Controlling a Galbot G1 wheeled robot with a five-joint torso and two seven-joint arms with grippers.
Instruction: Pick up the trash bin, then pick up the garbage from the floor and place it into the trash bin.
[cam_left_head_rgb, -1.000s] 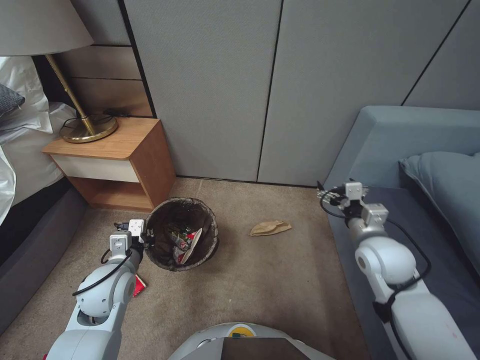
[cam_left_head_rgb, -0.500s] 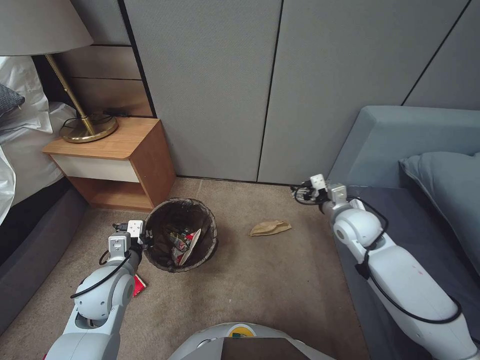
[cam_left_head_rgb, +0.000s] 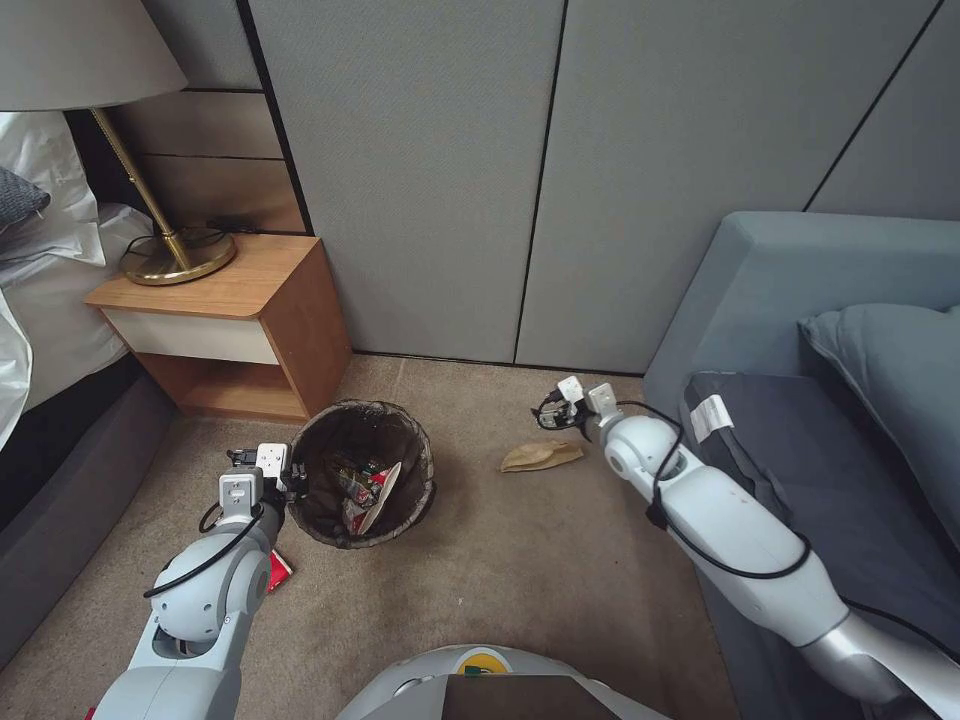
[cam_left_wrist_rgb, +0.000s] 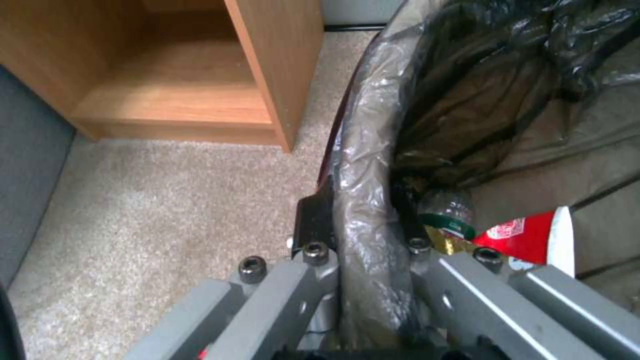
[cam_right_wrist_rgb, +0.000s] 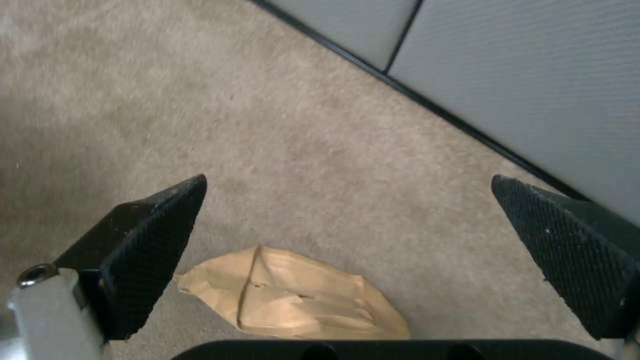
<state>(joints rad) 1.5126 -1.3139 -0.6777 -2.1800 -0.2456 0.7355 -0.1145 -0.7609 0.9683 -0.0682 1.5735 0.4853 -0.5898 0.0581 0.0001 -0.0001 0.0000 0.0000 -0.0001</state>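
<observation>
Left pincer (cam_left_wrist_rgb: 363, 235) clamped on the rim of the trash bin (cam_left_head_rgb: 362, 470), one finger outside the bag-covered edge and one inside. Bin held up off the carpet (cam_left_head_rgb: 520, 560) just beside the wooden nightstand (cam_left_head_rgb: 230, 330), holding a red-and-white paper cup (cam_left_wrist_rgb: 533, 235), a clear bottle (cam_left_wrist_rgb: 447, 207) and wrappers. Right pincer (cam_right_wrist_rgb: 347, 250) spread wide apart, hovering above a tan paper scrap (cam_left_head_rgb: 540, 456) lying flat on the carpet near the wall, between bin and sofa (cam_left_head_rgb: 800, 300). A red scrap (cam_left_head_rgb: 279, 570) on the floor beside the left arm.
</observation>
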